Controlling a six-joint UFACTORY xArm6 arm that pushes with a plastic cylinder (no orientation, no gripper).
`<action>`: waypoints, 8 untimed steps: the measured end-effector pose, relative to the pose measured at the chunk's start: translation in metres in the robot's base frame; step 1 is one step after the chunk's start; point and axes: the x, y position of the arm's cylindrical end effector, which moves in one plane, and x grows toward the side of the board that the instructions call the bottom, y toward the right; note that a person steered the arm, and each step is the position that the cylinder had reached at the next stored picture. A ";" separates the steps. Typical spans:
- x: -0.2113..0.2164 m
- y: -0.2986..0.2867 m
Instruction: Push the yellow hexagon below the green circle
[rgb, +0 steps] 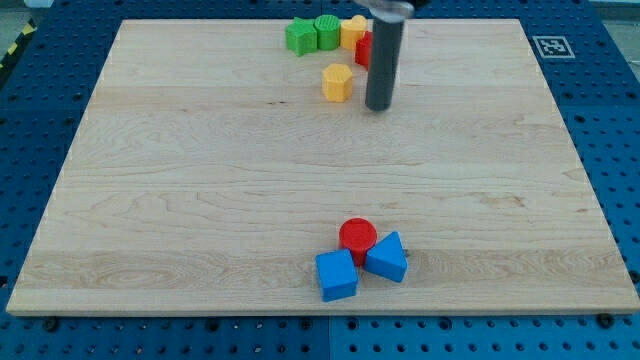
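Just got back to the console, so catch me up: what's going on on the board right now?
The arm is working the yellow hexagon, which now sits just below the green circle in the cluster at the view's top. My tip stands on the board to the hexagon's right, a little apart from it, in front of the red block. A green block and a yellow block flank the circle. The red circle and two blue blocks sit untouched near the view's bottom.
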 end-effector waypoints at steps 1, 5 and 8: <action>0.013 -0.019; -0.010 -0.052; -0.077 -0.051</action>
